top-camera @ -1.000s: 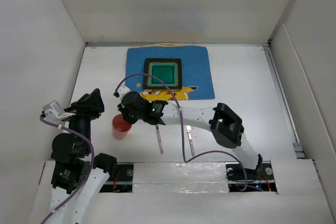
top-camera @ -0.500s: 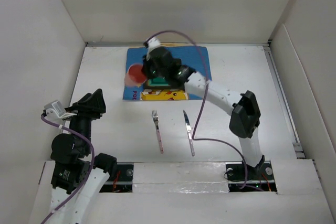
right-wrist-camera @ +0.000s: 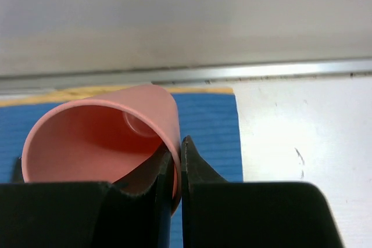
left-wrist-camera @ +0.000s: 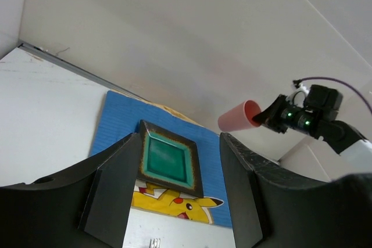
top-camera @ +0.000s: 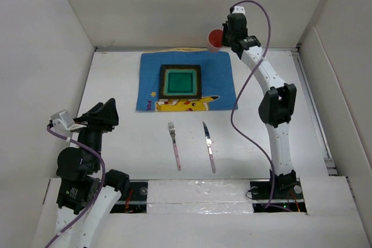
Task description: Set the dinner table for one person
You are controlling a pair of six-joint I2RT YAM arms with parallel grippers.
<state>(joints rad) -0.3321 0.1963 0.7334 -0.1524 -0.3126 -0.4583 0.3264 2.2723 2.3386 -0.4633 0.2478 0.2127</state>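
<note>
My right gripper (top-camera: pixel 224 40) is shut on the wall of a pink cup (top-camera: pixel 215 39), one finger inside and one outside. It holds the cup in the air, tipped on its side, over the far right corner of the blue placemat (top-camera: pixel 221 79). The right wrist view shows the cup (right-wrist-camera: pixel 99 137) pinched at the right gripper (right-wrist-camera: pixel 177 146). A square green plate (top-camera: pixel 181 81) lies on the placemat. On the white dinner table (top-camera: pixel 273 108), in front of the placemat, lie a fork (top-camera: pixel 174 146) and a knife (top-camera: pixel 208 146). My left gripper (top-camera: pixel 107 111) stands open and empty at the near left.
White walls enclose the table on the left, back and right. A metal rail (top-camera: pixel 314 108) runs along the right edge. The purple cable (top-camera: pixel 235 108) of the right arm hangs in a loop beside the knife. The left wrist view looks over the plate (left-wrist-camera: pixel 168 158) toward the cup (left-wrist-camera: pixel 238 117).
The right arm took the cup from the table at the near left, shut on it, and swung it up over the placemat to the far right. The left arm stayed still.
</note>
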